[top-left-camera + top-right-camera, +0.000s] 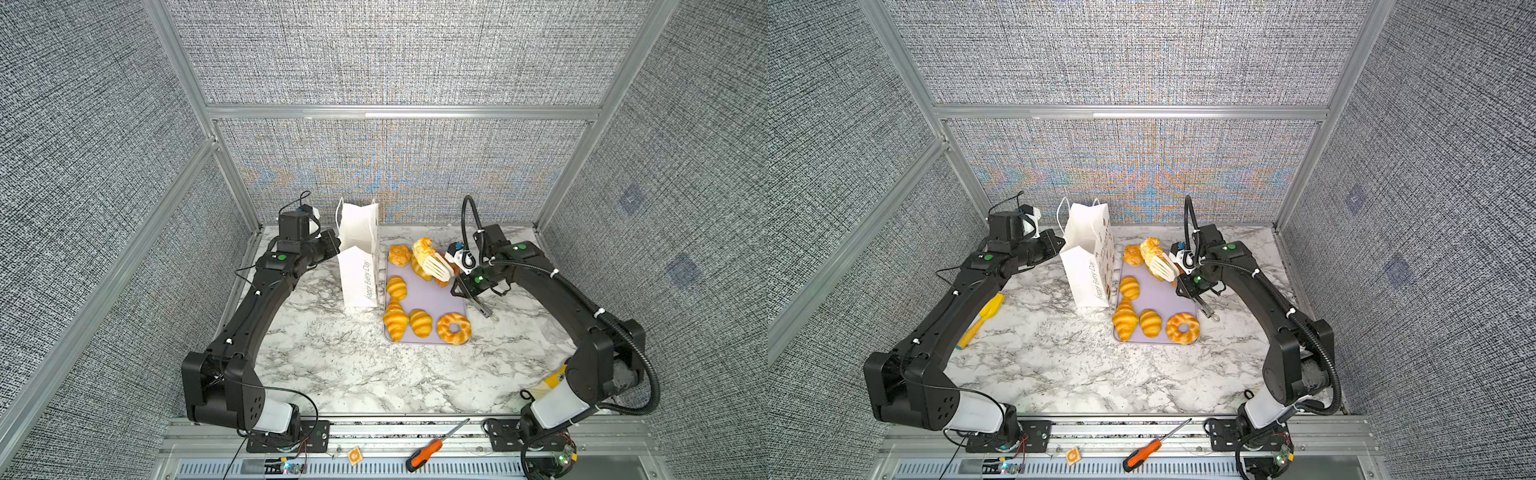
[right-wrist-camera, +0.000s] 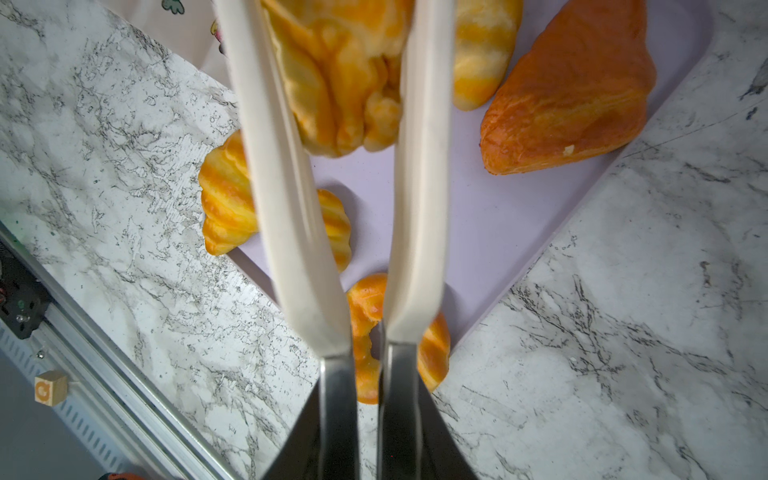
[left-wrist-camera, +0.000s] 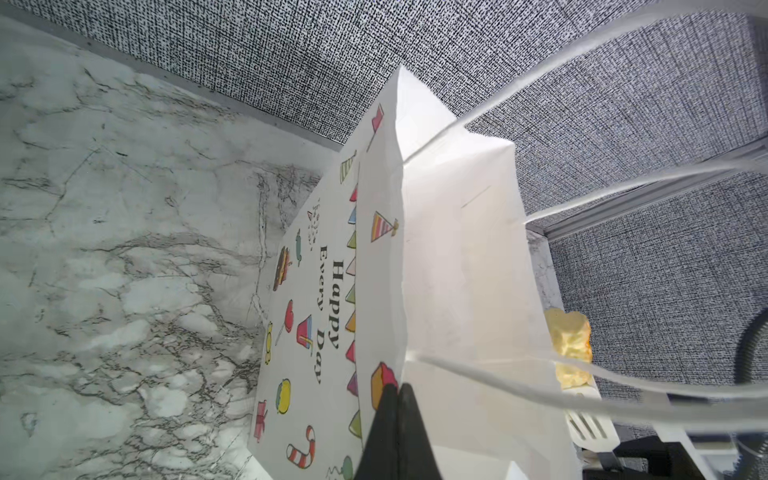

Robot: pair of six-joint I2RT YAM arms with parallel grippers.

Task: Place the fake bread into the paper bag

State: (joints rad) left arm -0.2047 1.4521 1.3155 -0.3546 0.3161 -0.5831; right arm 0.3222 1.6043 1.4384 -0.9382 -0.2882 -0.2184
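The left fingers (image 3: 411, 424), fully closed, pinch the paper bag (image 3: 457, 270) rim to steady its mouth. The right fingers (image 2: 299, 461) squeeze cream tongs (image 2: 286, 208) clamping a puff pastry (image 2: 340, 75), held above the back of the tray, likely for dropping in.

Lilac tray (image 1: 432, 299) on marble table (image 1: 353, 374); orange screwdriver (image 1: 424, 454) on front rail; yellow scoop (image 1: 982, 316).

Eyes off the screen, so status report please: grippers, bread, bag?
Left gripper shut on bag rim. Right gripper shut on tongs, puff clamped above tray. Other bread on tray. Nothing seen blocking bag.
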